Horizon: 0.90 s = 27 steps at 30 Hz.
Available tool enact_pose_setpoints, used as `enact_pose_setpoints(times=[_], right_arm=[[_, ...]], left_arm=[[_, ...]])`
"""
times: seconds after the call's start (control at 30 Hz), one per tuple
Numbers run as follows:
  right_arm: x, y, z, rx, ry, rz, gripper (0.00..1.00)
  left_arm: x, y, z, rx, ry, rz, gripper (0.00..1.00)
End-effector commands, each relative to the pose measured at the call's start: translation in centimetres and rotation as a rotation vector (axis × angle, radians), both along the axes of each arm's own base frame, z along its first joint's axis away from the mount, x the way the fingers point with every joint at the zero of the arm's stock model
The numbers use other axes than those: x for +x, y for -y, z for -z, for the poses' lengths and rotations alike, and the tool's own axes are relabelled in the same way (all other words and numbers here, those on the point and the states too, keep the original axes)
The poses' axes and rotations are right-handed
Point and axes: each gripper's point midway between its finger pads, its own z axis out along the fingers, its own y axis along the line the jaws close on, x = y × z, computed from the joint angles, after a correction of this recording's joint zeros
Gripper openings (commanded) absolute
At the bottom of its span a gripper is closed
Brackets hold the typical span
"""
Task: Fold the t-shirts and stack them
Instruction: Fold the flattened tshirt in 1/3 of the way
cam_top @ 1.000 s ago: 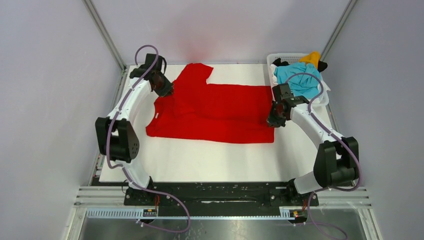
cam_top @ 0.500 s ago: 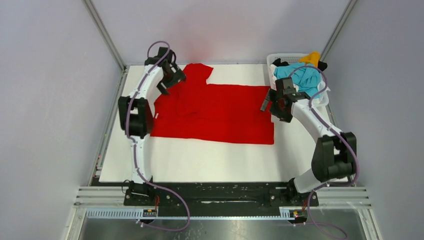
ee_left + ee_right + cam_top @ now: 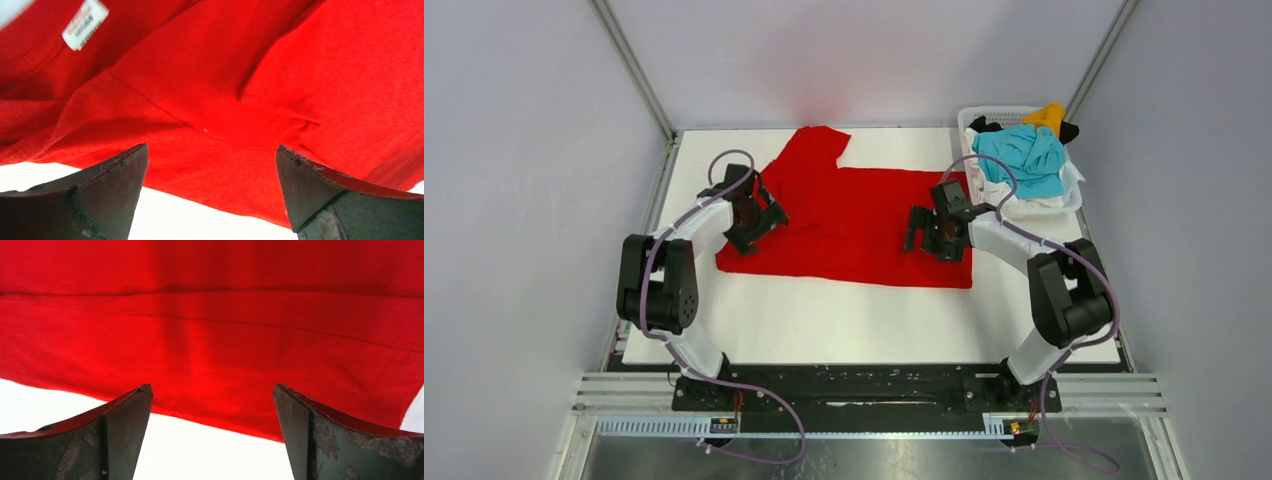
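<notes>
A large red t-shirt (image 3: 854,215) lies spread on the white table (image 3: 824,320), with one sleeve pointing to the far side. My left gripper (image 3: 759,222) hovers open over its left part near the neck label (image 3: 85,24). In the left wrist view the gripper (image 3: 211,146) has only red cloth (image 3: 210,75) and the shirt's near edge below the gap. My right gripper (image 3: 916,232) is open over the shirt's right near part. In the right wrist view the gripper (image 3: 212,386) holds nothing, and the red hem (image 3: 210,330) runs under it.
A white basket (image 3: 1014,112) stands at the far right corner. It holds a turquoise shirt (image 3: 1024,160), a yellow-orange one (image 3: 1051,113), a black one (image 3: 984,125) and white cloth (image 3: 999,192). Metal frame posts and grey walls enclose the table.
Both grippers went from shut to open and let go of the red shirt. The left one swung back and then nearer over the shirt's left part. The right one moved left over the hem.
</notes>
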Motion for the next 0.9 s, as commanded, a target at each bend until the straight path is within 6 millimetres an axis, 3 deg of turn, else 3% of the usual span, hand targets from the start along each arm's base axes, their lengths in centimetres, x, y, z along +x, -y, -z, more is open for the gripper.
enact_pose_setpoints(times=[0.0,0.13,0.4,0.5,0.57,0.67,0.87], right_arm=[[0.2,-0.3,0.9,0.010,0.011,-0.014,0.99],[-3.1,0.4,2.4,0.005,-0.034,-0.023,0.99],[-11.5,1.9,4.1,0.027,-0.128,-0.030,0.99],[-14.0,2.3,4.3,0.048,-0.150,-0.027,1.00],[-15.5,2.4,4.3,0.061,-0.156,-0.043,1.00],[-15.7,2.8,3.7,0.055,-0.114,-0.067,0.99],[-12.0,2.2,-0.2,0.056,0.046,-0.078,0.99]], left_arm=[[-1.2,0.5,2.6,-0.056,0.002,0.016,0.99],[-5.4,-1.1,4.7,0.000,-0.054,-0.019,0.99],[-15.5,-4.0,6.8,0.083,-0.132,-0.101,0.99],[-19.0,-5.0,6.6,0.112,-0.154,-0.138,0.99],[-20.0,-4.3,5.7,0.068,-0.131,-0.131,0.99],[-18.0,-2.7,2.6,-0.043,0.043,-0.125,0.99],[-8.5,-0.3,-7.7,-0.122,0.368,-0.010,0.99]])
